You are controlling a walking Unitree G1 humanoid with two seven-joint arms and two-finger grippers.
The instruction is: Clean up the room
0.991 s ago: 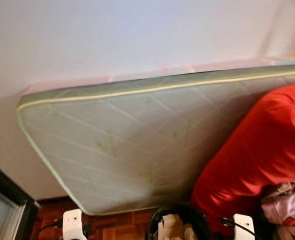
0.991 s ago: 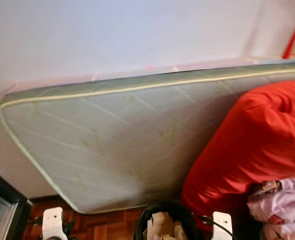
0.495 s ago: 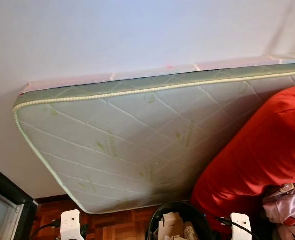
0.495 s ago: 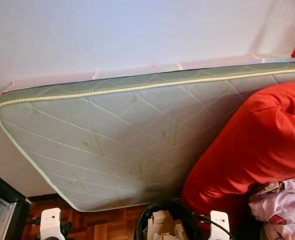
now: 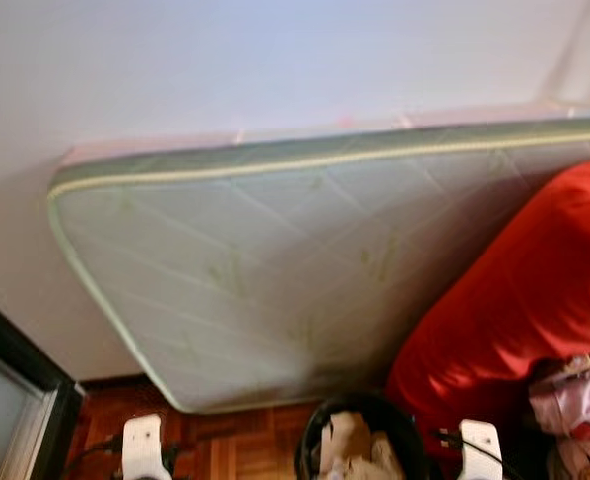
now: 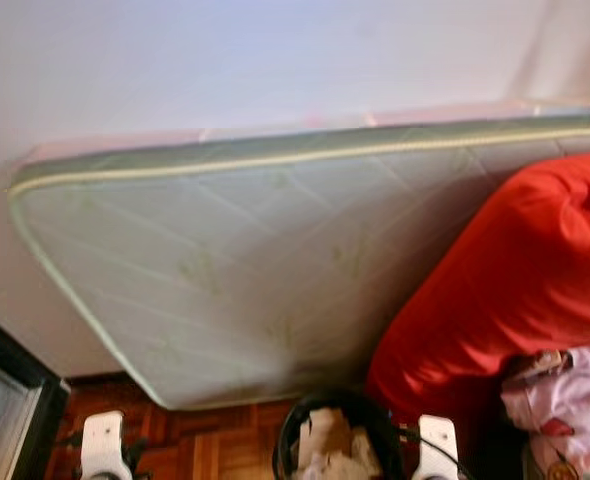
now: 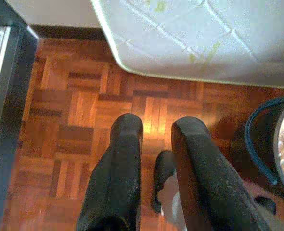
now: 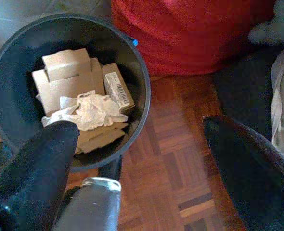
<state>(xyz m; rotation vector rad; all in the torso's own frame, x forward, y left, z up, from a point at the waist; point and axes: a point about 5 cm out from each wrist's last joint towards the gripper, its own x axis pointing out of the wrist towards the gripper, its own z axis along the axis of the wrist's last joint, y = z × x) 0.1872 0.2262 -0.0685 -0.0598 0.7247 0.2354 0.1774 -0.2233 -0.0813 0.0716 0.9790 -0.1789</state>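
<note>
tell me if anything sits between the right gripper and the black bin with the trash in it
Nothing visible does. The right gripper hangs open above the parquet floor, beside the black bin, with bare floor between its fingers. The cardboard pieces and crumpled paper already lie inside the bin.

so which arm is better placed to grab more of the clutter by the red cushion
Likely the right. The right gripper hangs open beside the black bin, with the red cushion and pink clothing on that side. The left gripper points at bare parquet floor.
</note>
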